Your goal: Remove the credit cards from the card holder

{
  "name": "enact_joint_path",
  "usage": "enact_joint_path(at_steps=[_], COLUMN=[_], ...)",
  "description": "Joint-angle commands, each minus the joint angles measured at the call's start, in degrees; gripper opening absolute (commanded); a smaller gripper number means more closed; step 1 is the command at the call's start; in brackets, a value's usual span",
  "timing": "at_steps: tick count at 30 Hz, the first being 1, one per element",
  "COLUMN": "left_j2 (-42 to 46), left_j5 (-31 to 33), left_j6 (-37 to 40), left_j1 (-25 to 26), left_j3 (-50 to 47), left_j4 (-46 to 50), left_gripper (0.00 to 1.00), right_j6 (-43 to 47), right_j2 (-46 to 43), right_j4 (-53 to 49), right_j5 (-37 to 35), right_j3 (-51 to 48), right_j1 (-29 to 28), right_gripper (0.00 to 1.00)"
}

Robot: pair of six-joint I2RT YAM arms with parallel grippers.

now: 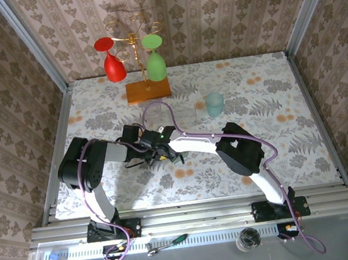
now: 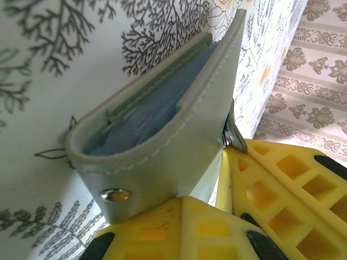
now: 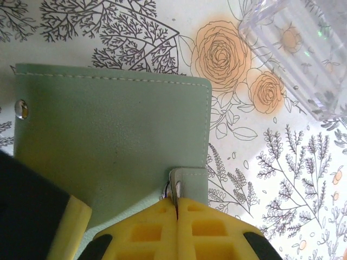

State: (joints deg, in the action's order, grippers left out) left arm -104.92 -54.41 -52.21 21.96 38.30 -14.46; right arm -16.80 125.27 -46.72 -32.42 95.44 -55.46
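Observation:
The card holder [image 2: 162,146] is a pale green bifold with a metal snap, held just above the flowered table, its two panels slightly apart. In the left wrist view a blue-grey surface shows between the panels; I cannot tell lining from the credit cards, which are hidden. My left gripper [image 2: 187,199] is shut on the holder's lower edge. My right gripper [image 3: 177,201] is shut on the holder's small strap tab [image 3: 190,181] at the corner of the outer panel [image 3: 108,141]. The right gripper's yellow fingers [image 2: 271,189] stand right beside the left one.
A clear plastic box [image 3: 303,54] lies close to the holder, toward the back [image 1: 188,112]. Behind it stand a teal cup [image 1: 214,104] and an orange-brown wooden slab [image 1: 148,90] carrying a rack with a red and a green glass. Patterned walls enclose the table.

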Motion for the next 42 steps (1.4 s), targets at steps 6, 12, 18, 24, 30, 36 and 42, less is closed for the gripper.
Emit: enact_joint_path(at_steps=[6, 12, 18, 24, 30, 36, 42], left_j2=[-9.48, -10.65, -11.75, -11.64, -7.42, -1.06, 3.94], left_j5=[13.73, 13.33, 13.06, 12.99, 14.81, 18.04, 20.04], left_j6=[1.62, 1.67, 1.47, 1.23, 2.59, 5.31, 6.94], left_j1=[-0.06, -0.27, -0.42, -0.42, 0.12, 0.98, 1.75], left_j3=[-4.73, -4.82, -4.82, -5.05, -4.47, -1.68, 2.99], left_j4=[12.11, 11.73, 11.49, 10.98, 13.64, 19.29, 24.84], left_gripper=[0.0, 0.0, 0.0, 0.0, 0.0, 0.0, 0.02], right_j6=[9.85, 9.26, 8.1, 5.97, -1.62, -6.39, -5.93], right_j2=[-3.3, -4.74, -8.48, -10.86, -15.02, -18.05, -17.49], right_j4=[7.89, 8.75, 10.49, 9.35, 6.41, 6.63, 6.91], right_j5=[-16.77, -17.36, -16.82, -14.08, 7.61, 26.26, 38.13], right_j3=[-5.99, -7.39, -10.56, -11.15, -11.74, -13.2, -12.36], right_j1=[1.99, 3.62, 5.12, 6.66, 11.77, 15.79, 16.41], right_gripper=[0.0, 0.0, 0.0, 0.0, 0.0, 0.0, 0.29])
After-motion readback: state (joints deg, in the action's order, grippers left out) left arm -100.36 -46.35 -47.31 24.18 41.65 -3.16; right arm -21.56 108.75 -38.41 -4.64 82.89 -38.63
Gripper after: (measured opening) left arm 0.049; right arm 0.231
